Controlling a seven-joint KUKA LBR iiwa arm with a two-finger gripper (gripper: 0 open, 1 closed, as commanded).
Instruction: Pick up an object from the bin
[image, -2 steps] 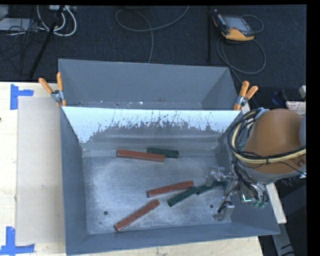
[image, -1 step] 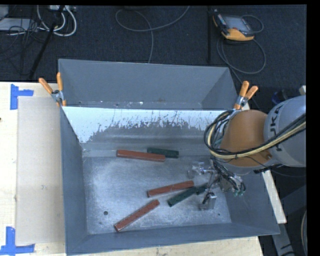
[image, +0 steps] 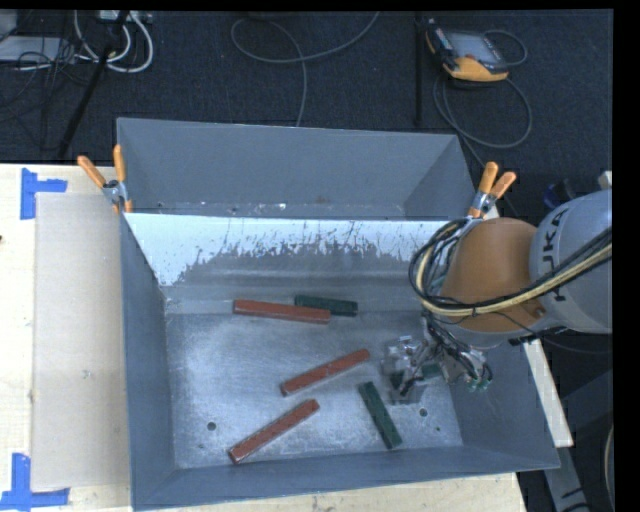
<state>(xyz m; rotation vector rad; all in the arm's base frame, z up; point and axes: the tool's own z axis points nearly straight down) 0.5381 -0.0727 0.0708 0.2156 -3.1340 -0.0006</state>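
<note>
Two sticks lie nearest my jaws, which hang low over the right part of the bin floor. One is a dark green stick (image: 380, 415), lying slantwise with its upper end just below and left of my jaws. The other is a red-brown stick (image: 325, 372), tilted up to the right, whose right end stops just short of them on the left. Whether either one touches my jaws I cannot tell, nor whether the jaws are parted or pressed together (the metal down there is a tangle from this angle). Further left, nearer the front wall, lies a longer red-brown stick (image: 273, 431), slanted much the same way and apart from both. Toward the back of the floor a third red-brown stick (image: 282, 312) lies almost level, and a second dark green stick (image: 325, 305) lies just behind its right end, touching or nearly so. All five lie flat on the floor of the grey metal bin (image: 300, 190). Above my jaws sits my orange wrist cover (image: 490, 275), with cables (image: 420, 270) looped round it.
</note>
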